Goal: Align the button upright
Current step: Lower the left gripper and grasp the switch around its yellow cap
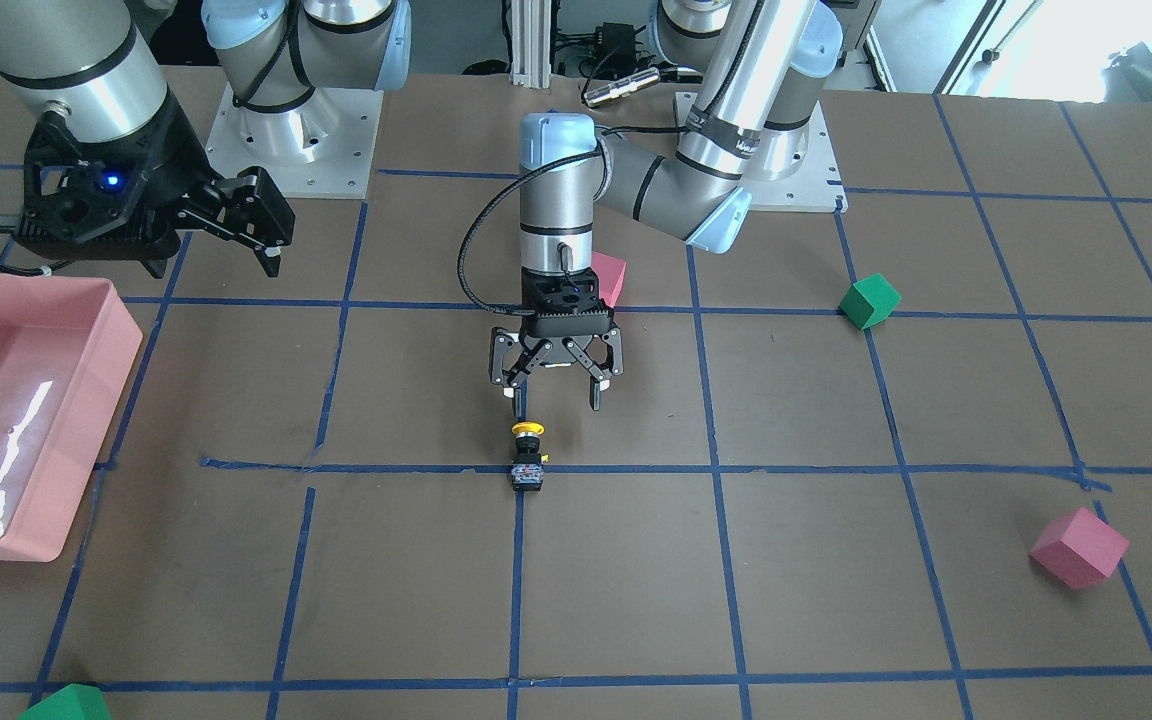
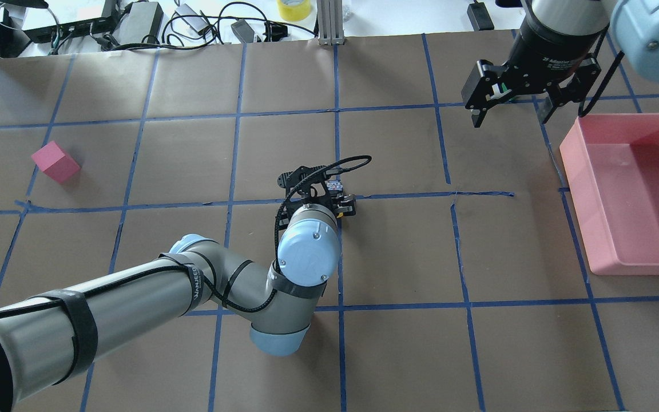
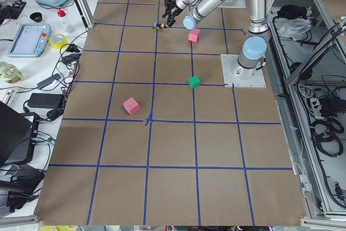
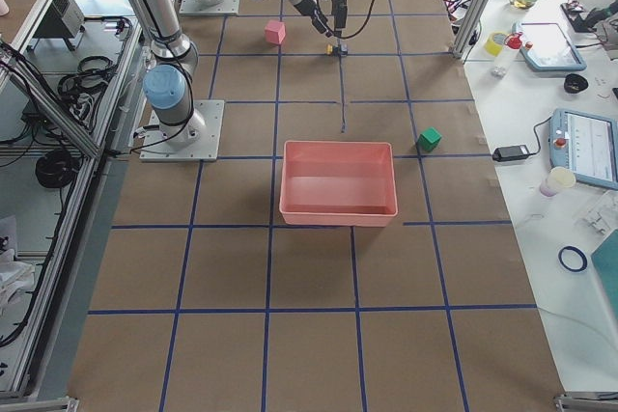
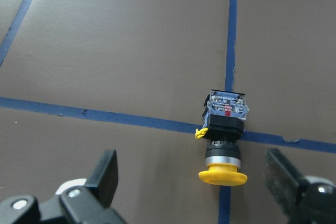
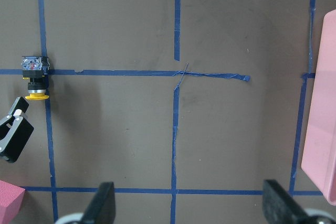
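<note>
The button (image 1: 528, 455) lies on its side on a blue tape crossing, yellow cap toward the robot and silvery base away. It shows close in the left wrist view (image 5: 224, 135) and small in the right wrist view (image 6: 34, 77). My left gripper (image 1: 556, 403) is open, pointing down just above the table, a little on the robot's side of the cap; in the left wrist view (image 5: 193, 182) its fingers stand to either side of the cap without touching it. My right gripper (image 2: 511, 117) is open and empty, held high near the pink tray.
A pink tray (image 1: 116, 330) stands well in from the table's edge on my right. A pink cube (image 1: 609, 278) sits just behind the left wrist. A green cube (image 1: 869, 301) and another pink cube (image 1: 1079, 547) lie on my left; another green cube (image 1: 66, 705) is at the far edge.
</note>
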`<state>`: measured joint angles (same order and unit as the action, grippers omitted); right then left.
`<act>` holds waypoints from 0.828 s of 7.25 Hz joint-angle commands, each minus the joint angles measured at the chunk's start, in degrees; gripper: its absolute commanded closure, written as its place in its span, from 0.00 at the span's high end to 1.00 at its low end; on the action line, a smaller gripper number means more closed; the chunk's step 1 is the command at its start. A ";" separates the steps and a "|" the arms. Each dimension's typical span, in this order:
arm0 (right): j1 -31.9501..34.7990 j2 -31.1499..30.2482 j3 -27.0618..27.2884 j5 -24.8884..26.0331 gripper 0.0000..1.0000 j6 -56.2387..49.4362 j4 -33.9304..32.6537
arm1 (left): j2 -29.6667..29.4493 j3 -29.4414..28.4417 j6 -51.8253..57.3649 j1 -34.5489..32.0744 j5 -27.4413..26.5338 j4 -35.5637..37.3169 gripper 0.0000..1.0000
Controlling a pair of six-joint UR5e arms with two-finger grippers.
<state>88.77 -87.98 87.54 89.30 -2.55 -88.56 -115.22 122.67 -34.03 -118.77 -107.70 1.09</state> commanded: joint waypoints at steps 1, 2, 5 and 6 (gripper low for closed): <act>0.00 0.00 0.00 -0.09 1.00 0.00 -0.12 | -3.59 -1.56 -3.14 -0.06 1.18 1.44 1.00; 0.00 0.00 0.09 -0.18 1.00 0.00 -0.12 | -5.44 -1.65 -2.97 -0.14 0.92 3.46 1.00; -0.09 0.09 0.44 -0.27 1.00 0.00 -0.03 | -7.92 -1.73 3.42 -1.99 -0.74 7.24 0.95; -0.09 0.09 0.44 -0.18 1.00 0.00 -0.03 | -8.00 -1.82 5.01 -1.99 -0.84 8.56 0.87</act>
<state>88.71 -87.89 87.93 89.08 -2.55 -88.61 -122.93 120.93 -31.55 -120.56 -108.14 8.07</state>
